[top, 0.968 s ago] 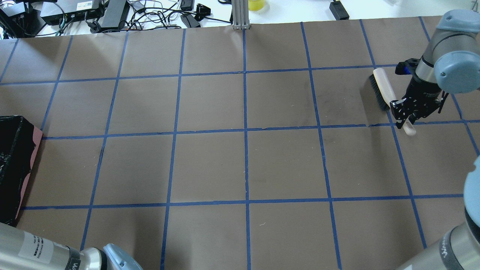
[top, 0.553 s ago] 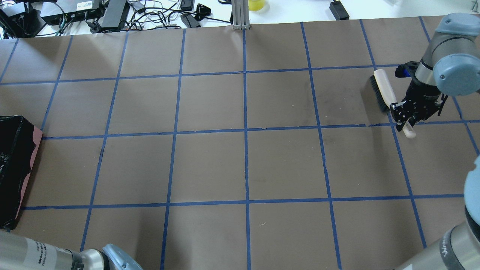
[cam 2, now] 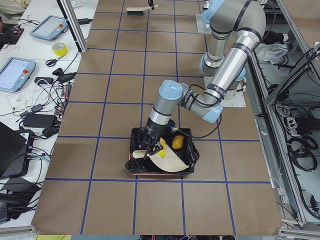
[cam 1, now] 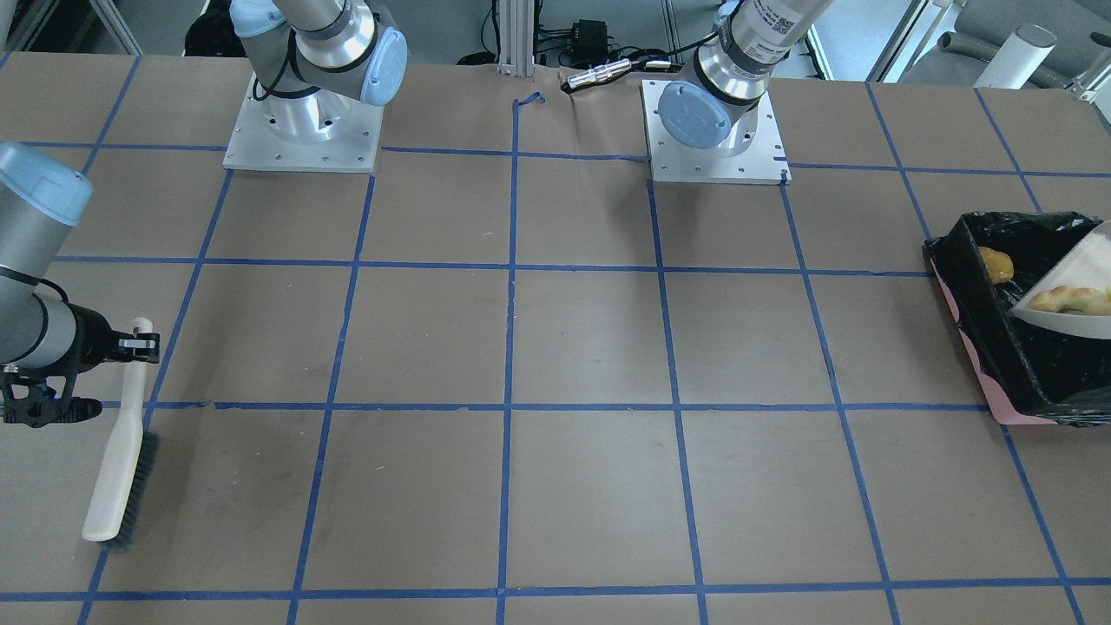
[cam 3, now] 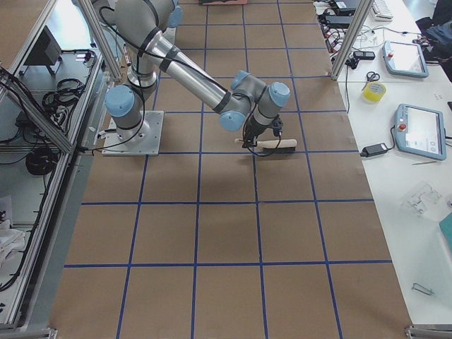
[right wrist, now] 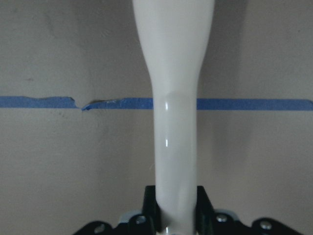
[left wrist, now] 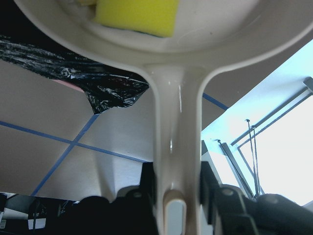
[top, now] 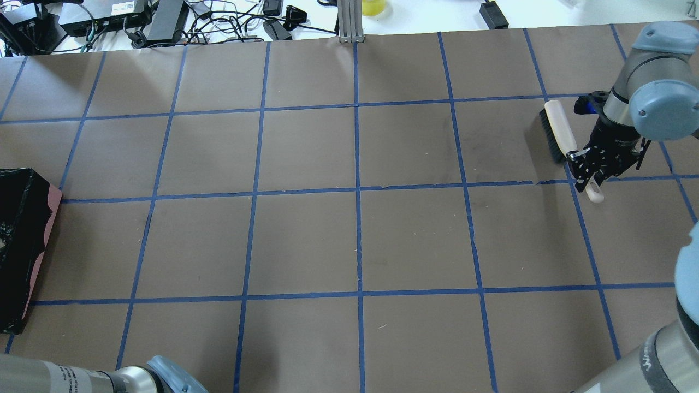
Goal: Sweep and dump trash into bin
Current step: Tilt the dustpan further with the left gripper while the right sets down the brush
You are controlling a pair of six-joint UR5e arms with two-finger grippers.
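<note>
The sweeping part looks finished, and the dump is judged about half done: all three pieces of trash are at the bin (cam 1: 976, 321), which stands at the left edge of the table (top: 306, 240), on the robot's left side. The potato (cam 1: 995, 263) already lies inside on the black liner. The croissant (cam 1: 1069, 299) and the yellow sponge (left wrist: 137, 14) sit in the beige dustpan (cam 2: 167, 161), which hangs tilted over the bin's opening, so they are not yet out. The left pincer (left wrist: 178, 185) is closed narrowly around the dustpan's handle, one finger on each side. Far off, at the right end of the table, the right pincer (right wrist: 176, 201) grips the slim handle of the brush (top: 558, 128), which lies low and level, bristles facing sideways. Whether it rests on the table or hangs just above it cannot be told. What is left, by this reading, is to tip the pan more steeply until the croissant and sponge slide into the liner, then put both tools down.
</note>
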